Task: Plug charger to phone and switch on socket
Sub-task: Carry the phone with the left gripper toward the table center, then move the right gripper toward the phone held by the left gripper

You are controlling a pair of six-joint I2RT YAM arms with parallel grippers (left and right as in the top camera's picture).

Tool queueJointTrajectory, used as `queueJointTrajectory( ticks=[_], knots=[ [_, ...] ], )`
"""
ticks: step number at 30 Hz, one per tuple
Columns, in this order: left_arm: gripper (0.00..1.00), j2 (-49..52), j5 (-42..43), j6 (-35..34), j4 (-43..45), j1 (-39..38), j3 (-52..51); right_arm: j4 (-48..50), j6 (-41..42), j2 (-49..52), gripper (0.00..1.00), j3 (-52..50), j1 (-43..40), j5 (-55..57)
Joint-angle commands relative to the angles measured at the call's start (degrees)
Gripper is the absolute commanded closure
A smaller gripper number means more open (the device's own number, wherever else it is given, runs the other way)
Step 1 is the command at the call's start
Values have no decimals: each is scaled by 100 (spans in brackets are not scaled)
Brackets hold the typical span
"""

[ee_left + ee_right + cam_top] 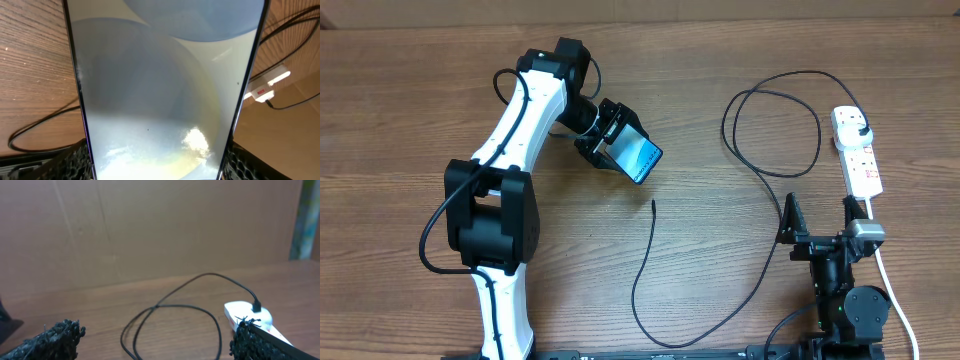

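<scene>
My left gripper [616, 141] is shut on the phone [638, 156], holding it by its long edges, tilted above the table left of centre. In the left wrist view the phone [160, 85] fills the frame between the black fingers [75, 161]. The charger [772, 120] loops on the table. Its free connector tip [653, 203] lies below the phone, and its black plug [860, 130] sits in the white socket [861, 165] at the right. My right gripper [818, 216] stands open and empty just below-left of the socket. In its wrist view the charger loop [170, 322] and socket [247, 315] lie ahead of the gripper [155, 345].
The socket's thick white cord [892, 290] runs down past the right arm's base. A brown cardboard wall [160, 225] stands behind the table. The charger sweeps low toward the front edge [665, 340] between the arms.
</scene>
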Motion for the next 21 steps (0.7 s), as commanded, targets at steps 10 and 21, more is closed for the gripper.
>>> queueJointTrajectory(
  ticks=[10, 21],
  knots=[
    [96, 24, 129, -472, 286, -39, 157, -708, 83, -55, 0, 702, 31, -785],
    [96, 24, 127, -555, 334, -39, 157, -1937, 79, 501, 0, 2498, 31, -280]
  ],
)
